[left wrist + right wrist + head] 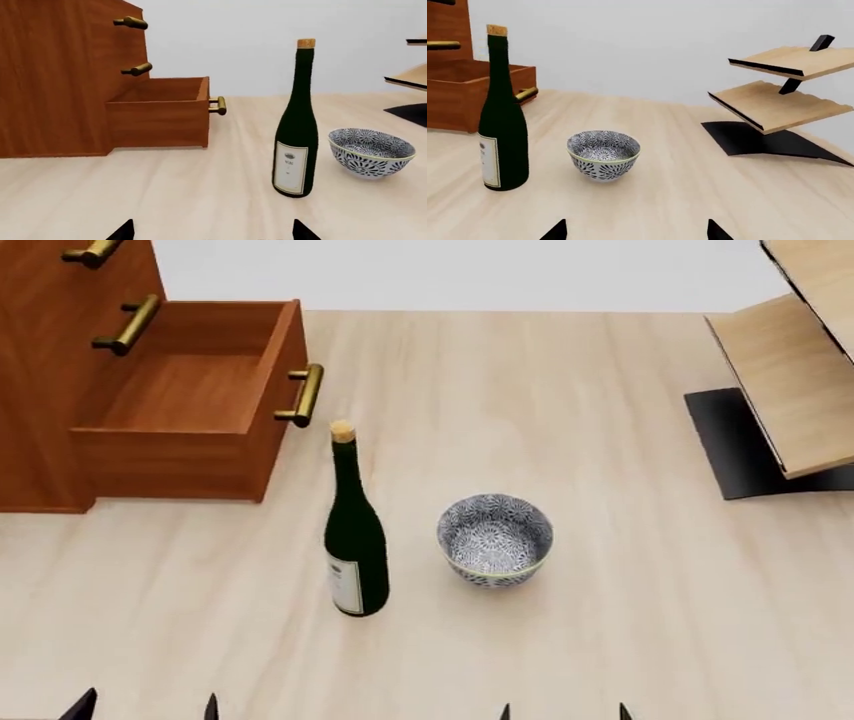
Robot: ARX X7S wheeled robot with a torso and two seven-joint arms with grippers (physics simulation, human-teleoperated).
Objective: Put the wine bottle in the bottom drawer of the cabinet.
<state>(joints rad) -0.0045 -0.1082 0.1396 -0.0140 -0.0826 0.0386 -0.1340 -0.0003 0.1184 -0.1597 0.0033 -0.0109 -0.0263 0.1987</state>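
The wine bottle (355,540) stands upright on the pale wooden table, dark green with a tan cork and a white label; it also shows as the wine bottle (296,135) and the wine bottle (502,120). The cabinet (60,350) stands at the far left with its bottom drawer (200,405) pulled out and empty, seen too as the bottom drawer (160,112). My left gripper (144,708) and right gripper (563,712) both hang open at the near edge, well short of the bottle, with nothing between their tips.
A blue-patterned bowl (494,538) sits just right of the bottle. A pale wooden rack on a black base (787,380) stands at the far right. The two upper drawers (114,300) are closed, brass handles sticking out.
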